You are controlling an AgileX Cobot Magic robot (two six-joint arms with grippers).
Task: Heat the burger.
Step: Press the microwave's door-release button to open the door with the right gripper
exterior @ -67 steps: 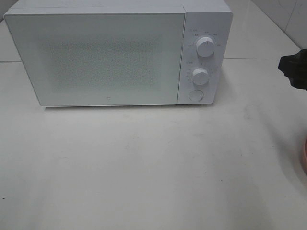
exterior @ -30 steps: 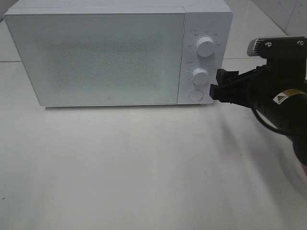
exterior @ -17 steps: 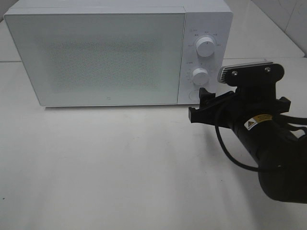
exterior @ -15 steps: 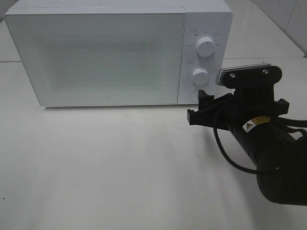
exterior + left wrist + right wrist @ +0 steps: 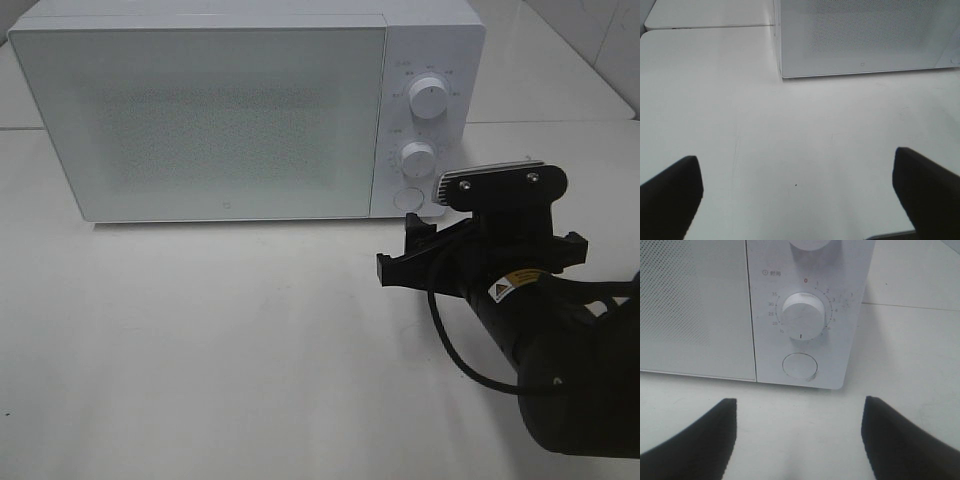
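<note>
- The right gripper (image 5: 398,250) hovers just in front of the microwave (image 5: 230,120), low by the control panel. Its fingers are spread apart with nothing between them.
- The wrist view looks straight at the round button (image 5: 799,366), which I'd guess is the door release. The door (image 5: 200,120) is closed, so popping it open looks like the step in hand.
- What could go wrong: with the fingers spread that wide, they could pass either side of the button and never press it.
- The timer dial (image 5: 803,316) sits just above the button, so a slightly high push bumps or turns that instead.
- A hard shove could also slide the whole microwave back on the smooth white table (image 5: 200,350).
- The left gripper (image 5: 796,157) hangs over bare table in front of the microwave, fingers wide and empty, well out of the way.
- The burger: honestly can't see it in any view. It's not on the visible table, and the frosted door shows nothing behind it, so I can't say where it is or how it looks.
</note>
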